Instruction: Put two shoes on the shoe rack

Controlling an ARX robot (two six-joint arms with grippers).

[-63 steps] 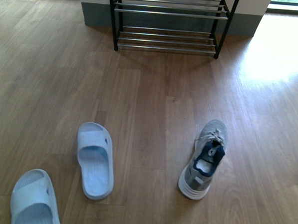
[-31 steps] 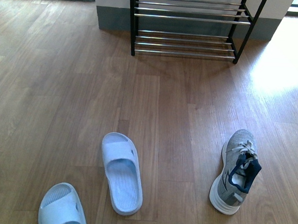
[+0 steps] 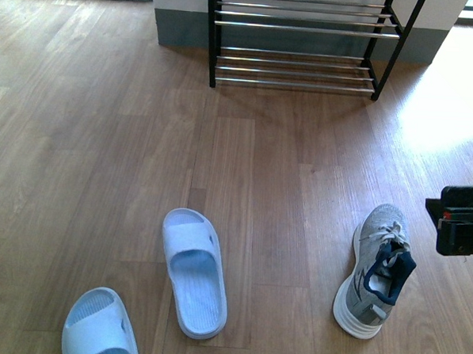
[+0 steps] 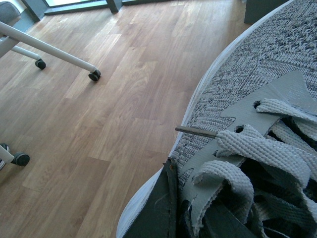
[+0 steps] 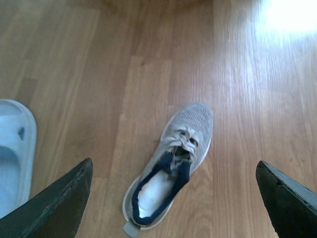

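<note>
No readable text, label, brand or number shows in any view.

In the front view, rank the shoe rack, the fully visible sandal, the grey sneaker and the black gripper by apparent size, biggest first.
1. shoe rack, though cropped at the top.
2. sandal and grey sneaker, about alike.
3. right gripper, smallest, though cut off by the edge.

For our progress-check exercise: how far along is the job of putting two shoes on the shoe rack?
Done: nothing; the visible tiers of the black-framed, silver-barred shoe rack hold no shoe. In hand: the open right hand hangs above a grey knit lace-up sneaker on the wooden floor; a similar sneaker fills the left wrist view, grip unclear. Left: both pale blue rubber slide sandals lie on the floor, untouched.
</note>
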